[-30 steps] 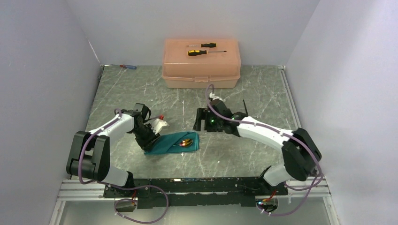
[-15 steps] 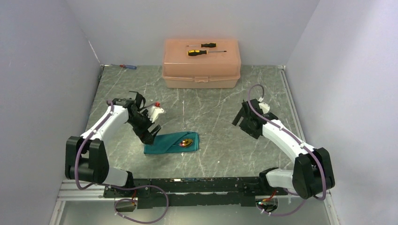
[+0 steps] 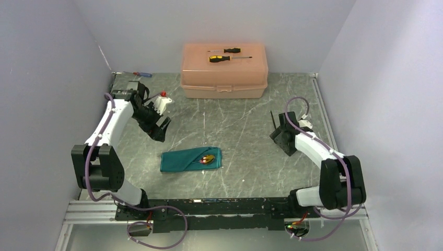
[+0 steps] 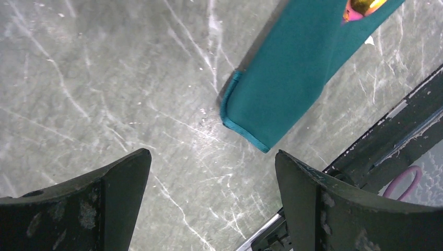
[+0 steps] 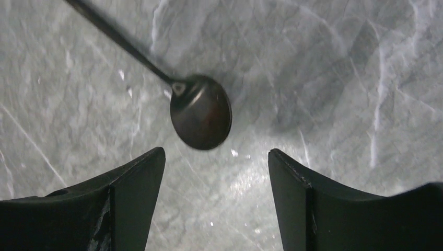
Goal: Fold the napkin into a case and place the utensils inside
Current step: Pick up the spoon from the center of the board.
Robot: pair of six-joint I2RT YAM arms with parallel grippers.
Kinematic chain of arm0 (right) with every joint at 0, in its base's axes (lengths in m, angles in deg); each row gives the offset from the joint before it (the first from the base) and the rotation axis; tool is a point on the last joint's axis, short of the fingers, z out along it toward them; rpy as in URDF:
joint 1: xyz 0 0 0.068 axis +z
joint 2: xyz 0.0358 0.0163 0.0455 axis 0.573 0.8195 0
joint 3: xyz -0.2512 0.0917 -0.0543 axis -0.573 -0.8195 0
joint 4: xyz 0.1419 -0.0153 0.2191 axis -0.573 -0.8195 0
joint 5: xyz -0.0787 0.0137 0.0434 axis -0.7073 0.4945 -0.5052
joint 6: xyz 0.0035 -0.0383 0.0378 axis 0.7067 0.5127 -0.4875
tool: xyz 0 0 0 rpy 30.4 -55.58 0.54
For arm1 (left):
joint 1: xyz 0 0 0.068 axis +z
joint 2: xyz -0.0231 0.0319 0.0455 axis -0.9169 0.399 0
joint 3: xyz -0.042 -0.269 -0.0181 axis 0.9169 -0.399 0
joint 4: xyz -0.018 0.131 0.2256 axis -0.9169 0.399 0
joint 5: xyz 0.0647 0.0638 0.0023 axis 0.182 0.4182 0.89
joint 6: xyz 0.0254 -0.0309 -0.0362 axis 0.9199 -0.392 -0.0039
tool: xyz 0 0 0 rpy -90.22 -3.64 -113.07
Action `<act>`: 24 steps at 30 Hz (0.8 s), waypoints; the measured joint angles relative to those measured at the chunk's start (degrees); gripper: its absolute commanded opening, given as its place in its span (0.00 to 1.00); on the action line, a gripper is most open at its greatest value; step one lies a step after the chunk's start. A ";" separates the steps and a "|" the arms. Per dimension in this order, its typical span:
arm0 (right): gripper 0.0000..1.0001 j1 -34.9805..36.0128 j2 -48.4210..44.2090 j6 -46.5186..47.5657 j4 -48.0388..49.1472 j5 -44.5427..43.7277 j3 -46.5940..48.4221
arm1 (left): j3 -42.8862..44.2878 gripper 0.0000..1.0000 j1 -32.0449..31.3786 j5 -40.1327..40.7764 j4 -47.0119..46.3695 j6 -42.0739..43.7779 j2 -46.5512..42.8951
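Plainly, we count one case (image 3: 183, 160), long axis left to right, and one spoon (image 5: 201, 117) by the right tool (image 5: 217, 157), wide and empty like the left tool (image 4: 211, 162).

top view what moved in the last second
The left gripper opened, came off the napkin's left end and lifted up and back toward the far wall. The right gripper swung from the middle out to the right and is now open over the spoon. The napkin, box and screwdrivers stayed put.
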 measured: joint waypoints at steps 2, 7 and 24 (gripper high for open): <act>0.64 -1.33 1.88 -0.48 2.16 -0.26 -0.02 | 1.75 0.94 1.07 -0.02 0.31 -0.17 1.03; 0.49 -3.69 5.16 -1.29 5.81 -0.26 -0.02 | 3.82 0.94 2.29 -0.17 0.24 -0.50 1.86; 0.00 -4.39 -1.05 1.99 10.38 6.84 -0.85 | 3.50 0.70 6.49 -1.68 0.22 0.59 0.33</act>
